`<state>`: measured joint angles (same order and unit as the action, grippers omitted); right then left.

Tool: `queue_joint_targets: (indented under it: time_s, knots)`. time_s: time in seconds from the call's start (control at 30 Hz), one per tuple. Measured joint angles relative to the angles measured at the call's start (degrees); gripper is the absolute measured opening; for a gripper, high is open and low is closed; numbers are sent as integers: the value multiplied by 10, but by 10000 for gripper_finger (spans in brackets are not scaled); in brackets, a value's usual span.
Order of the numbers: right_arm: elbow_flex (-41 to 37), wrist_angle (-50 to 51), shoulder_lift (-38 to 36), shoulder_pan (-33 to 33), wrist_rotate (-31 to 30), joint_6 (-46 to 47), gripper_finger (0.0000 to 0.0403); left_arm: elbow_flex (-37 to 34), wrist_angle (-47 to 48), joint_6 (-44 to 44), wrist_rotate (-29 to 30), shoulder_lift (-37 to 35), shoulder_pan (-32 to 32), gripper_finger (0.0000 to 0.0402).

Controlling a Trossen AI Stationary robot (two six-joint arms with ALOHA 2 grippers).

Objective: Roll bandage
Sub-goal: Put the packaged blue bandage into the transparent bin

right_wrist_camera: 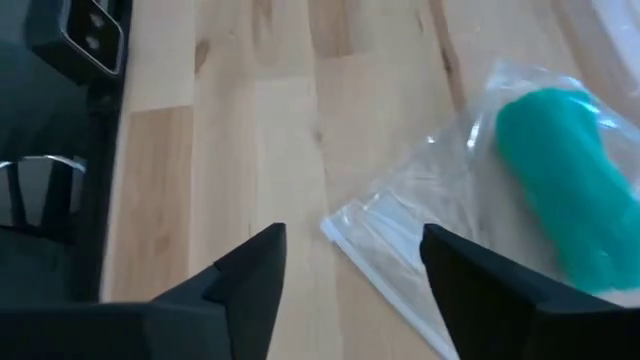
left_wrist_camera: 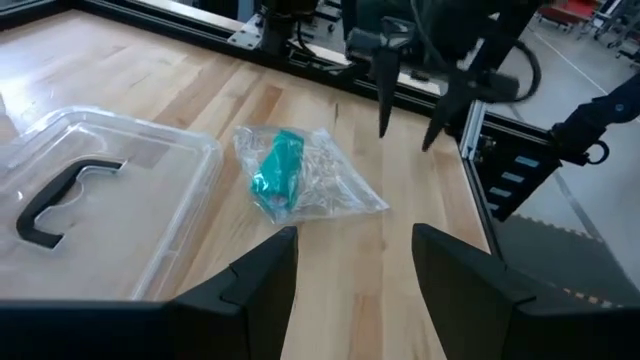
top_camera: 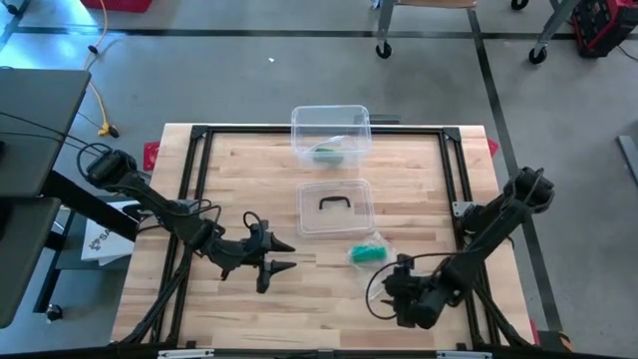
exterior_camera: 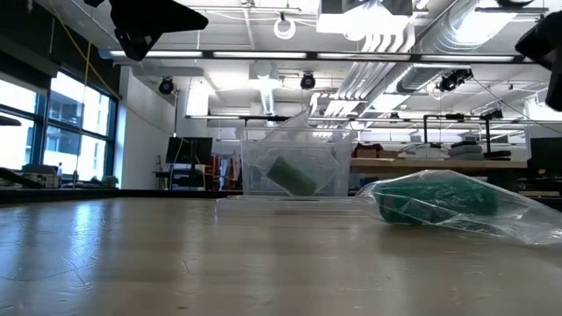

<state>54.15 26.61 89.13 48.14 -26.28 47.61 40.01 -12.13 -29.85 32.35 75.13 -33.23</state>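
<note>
So the green bandage roll in its clear bag is lying flat on the worktop, just below the corner of the clear lid with the black handle. My right gripper is the nearer one by a good bit: it's hanging just off the bag's lower right side, jaws spread wide with nothing in them, and not touching the plastic. From my right wrist cam the bag sits ahead and off to one side of the gap between my fingers, so I'm not lined up over it.

The roll's long axis runs nearly side to side across the worktop, one end pointing left and the other right. I'd guess I need to shift toward the bag and turn to pinch across the short way.

My left gripper is also wide and empty, parked farther off on the other side, pointing at the bag. There's a second green roll inside the clear bin at the back.
</note>
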Motion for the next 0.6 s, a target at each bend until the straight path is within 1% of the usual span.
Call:
queue_joint_targets:
  time_s: [0.1, 0.17, 0.3, 0.33, 0.4, 0.5, 0.53, 0.6]
  knots:
    - [0, -31, 32, -9, 6, -29, 243, 0, -1, -8, 0, 4, -1, 190]
    - [0, -41, 53, -17, 21, -64, 249, 0, -2, -13, -1, 7, -2, 190]
    - [0, -41, 87, -29, 30, -113, 243, 0, 2, -14, -2, 14, -7, 190]
    - [0, -40, 94, -32, 42, -130, 239, 0, 1, -14, -1, 15, -7, 190]
    - [0, -35, 115, -41, 72, -163, 226, 0, 4, -14, -2, 16, -7, 190]
    - [3, -36, 153, -56, 85, -182, 194, 0, 1, -10, 2, 16, -7, 190]
    - [4, -40, 164, -63, 88, -185, 178, 0, -1, -2, 7, 16, -7, 190]
    - [6, -52, 179, -81, 104, -195, 134, 0, -15, 19, 21, 16, -7, 190]
